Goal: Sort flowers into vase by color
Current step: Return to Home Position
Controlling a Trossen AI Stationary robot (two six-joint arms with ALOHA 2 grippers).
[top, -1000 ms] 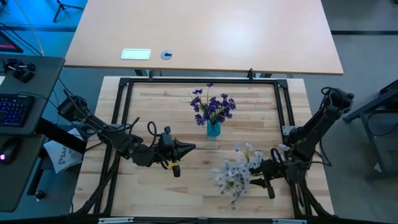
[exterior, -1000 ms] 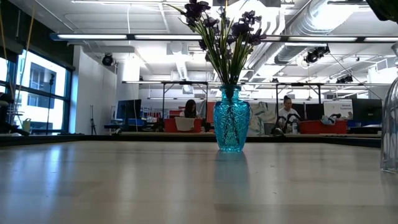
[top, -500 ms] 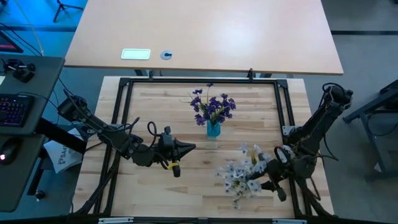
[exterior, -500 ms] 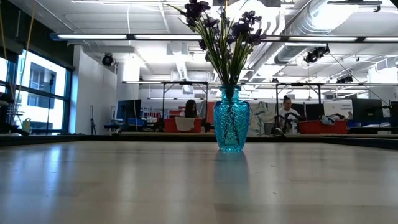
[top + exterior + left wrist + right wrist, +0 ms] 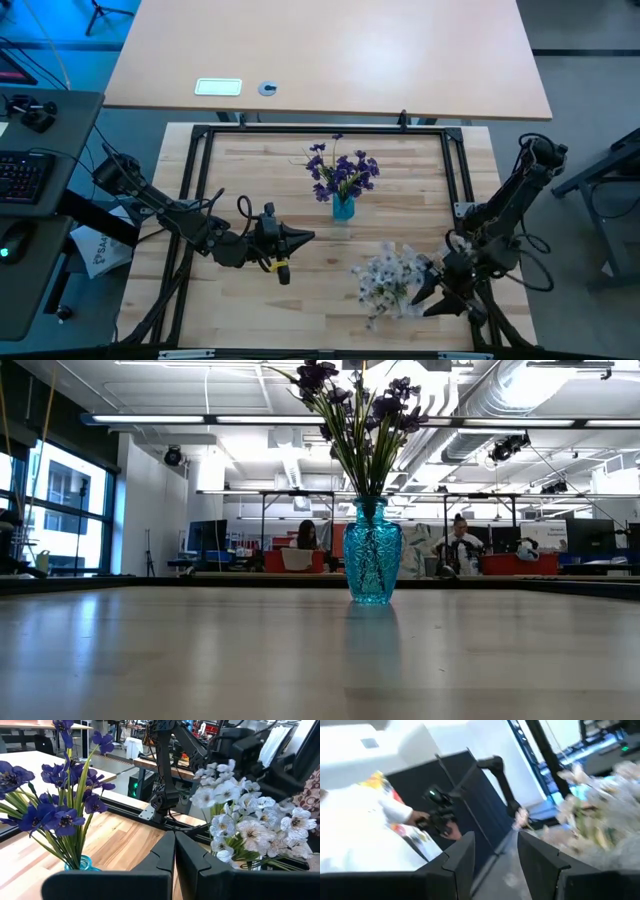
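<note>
Dark purple flowers (image 5: 340, 172) (image 5: 355, 400) (image 5: 50, 800) stand with their stems in a blue glass vase (image 5: 343, 208) (image 5: 372, 565) at the table's middle. A bunch of pale white flowers (image 5: 388, 278) (image 5: 250, 815) (image 5: 600, 805) is near the right near corner. Its stems run down into clear glass (image 5: 250, 866). My right gripper (image 5: 424, 292) (image 5: 496, 842) is tipped, close to the right of that bunch, with its fingers apart. My left gripper (image 5: 308, 238) (image 5: 175, 850) is shut and waits left of the middle, pointing right. My right gripper is close beside the white bunch, but the blooms and the blur hide the place where they meet. I cannot tell whether it touches the glass or the stems.
Black frame rails (image 5: 452, 180) border the wooden table. A larger tan table (image 5: 330, 50) lies beyond the far edge. Bare wood lies between the blue vase and my left gripper. People (image 5: 305, 540) (image 5: 460, 542) sit far back in the room.
My right gripper moved toward the near edge and tipped over. The white bunch shifted a little toward the right and near edges. The clear vase that showed at the low view's right edge a second ago has left that view.
</note>
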